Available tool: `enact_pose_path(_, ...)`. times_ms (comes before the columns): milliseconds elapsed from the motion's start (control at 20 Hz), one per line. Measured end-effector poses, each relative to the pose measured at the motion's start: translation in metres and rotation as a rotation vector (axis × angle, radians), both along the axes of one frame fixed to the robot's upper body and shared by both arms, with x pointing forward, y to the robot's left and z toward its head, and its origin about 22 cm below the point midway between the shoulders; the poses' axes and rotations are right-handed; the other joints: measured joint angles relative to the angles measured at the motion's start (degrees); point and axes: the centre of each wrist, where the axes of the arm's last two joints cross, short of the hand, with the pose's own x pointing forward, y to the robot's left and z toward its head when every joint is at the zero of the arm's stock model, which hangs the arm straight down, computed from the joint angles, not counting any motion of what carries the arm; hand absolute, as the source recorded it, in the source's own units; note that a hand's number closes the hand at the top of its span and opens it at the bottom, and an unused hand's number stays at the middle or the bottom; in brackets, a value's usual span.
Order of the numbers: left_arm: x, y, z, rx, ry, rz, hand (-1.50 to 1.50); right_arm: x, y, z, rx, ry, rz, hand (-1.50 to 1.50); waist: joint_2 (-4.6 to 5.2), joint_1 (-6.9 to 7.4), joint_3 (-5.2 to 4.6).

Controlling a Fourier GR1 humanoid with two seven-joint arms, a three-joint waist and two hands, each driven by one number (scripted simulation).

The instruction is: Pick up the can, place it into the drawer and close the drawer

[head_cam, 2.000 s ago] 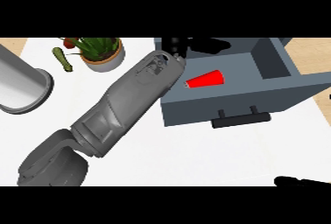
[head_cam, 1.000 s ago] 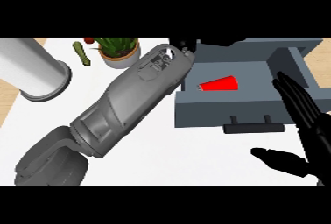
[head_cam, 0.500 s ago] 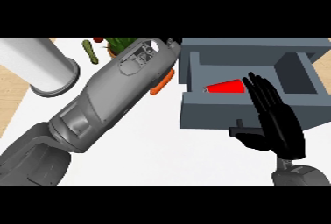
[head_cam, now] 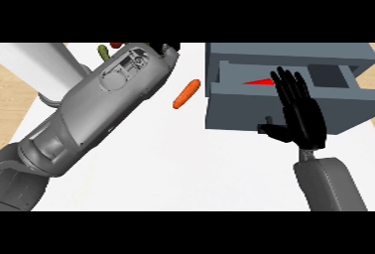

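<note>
Toward the upper right of the frame, the grey drawer [head_cam: 278, 111] is still partly open, with a good part of its inside showing through the opening, and a sliver of the red can [head_cam: 258, 82] can be seen inside that opening. The can is therefore already in the drawer, so the picking and placing parts of the task look done, and closing the drawer is the step in hand. The right hand [head_cam: 300, 116] lies flat against the drawer front at right of centre, its fingers straight and together and pointing toward the top of the frame, the thumb out to the left; it holds nothing. It hides the drawer's handle, so the exact point of contact cannot be told. What seems left is to push the drawer fully shut. The left forearm crosses the left half of the frame diagonally, and the left hand [head_cam: 167, 47] shows only as a dark patch at the upper edge near centre; whether its fingers are straight or curled cannot be told. An orange carrot [head_cam: 186, 94] lies on the white counter [head_cam: 183, 168] between the left forearm and the drawer, apart from both.
</note>
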Motion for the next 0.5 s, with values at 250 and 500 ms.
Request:
enact_pose_path(250,-0.004,0.022,0.011,0.002,0.013,-0.002,-1.50,0.022,-0.002,-0.016,-0.048,-0.009,-0.031,-1.50,0.04,0.60,0.01)
enact_pose_path(500,-0.013,0.045,0.011,0.006,0.029,-0.001,-1.50,0.043,-0.005,-0.027,-0.084,-0.040,-0.069,-1.50,0.31,1.22,0.23)
